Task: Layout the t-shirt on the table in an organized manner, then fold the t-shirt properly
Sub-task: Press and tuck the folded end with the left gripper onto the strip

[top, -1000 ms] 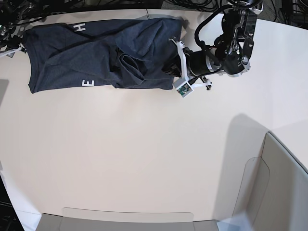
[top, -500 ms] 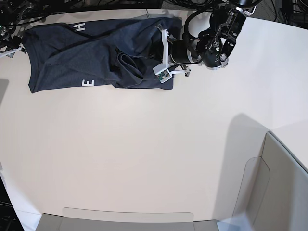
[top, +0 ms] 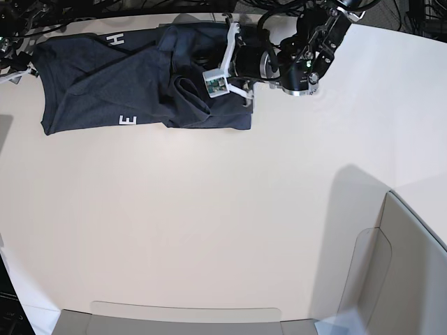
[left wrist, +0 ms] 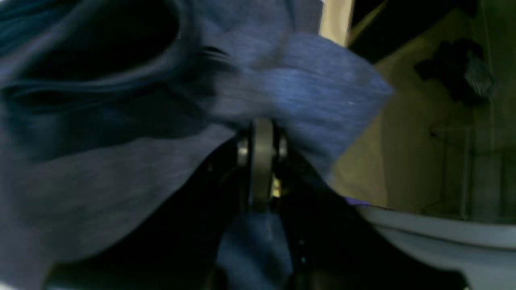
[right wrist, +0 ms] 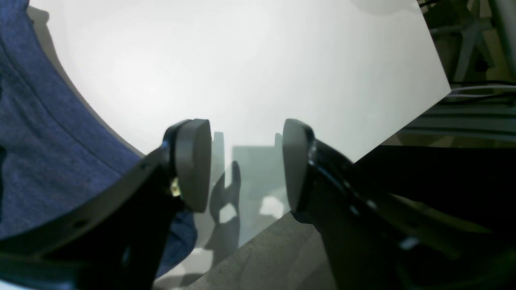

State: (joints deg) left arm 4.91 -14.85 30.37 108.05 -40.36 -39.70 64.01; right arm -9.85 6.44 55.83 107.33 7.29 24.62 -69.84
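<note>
The dark navy-grey t-shirt lies along the far edge of the table, with white letters showing on its left half. My left gripper reaches in from the right and is shut on a fold of the t-shirt. Its pads pinch the cloth, and the shirt's right part hangs doubled over towards the middle. My right gripper is open and empty well above the table, with the t-shirt's hem to its left. It barely shows at the base view's far left edge.
Pale grey translucent panels stand at the lower right and along the near edge. Dark cables crowd the space behind the table's far edge. The table's corner drops off close to my right gripper.
My left gripper has travelled left across the t-shirt with the right edge in its grip, drawing that cloth over the middle. The right gripper has stayed put.
</note>
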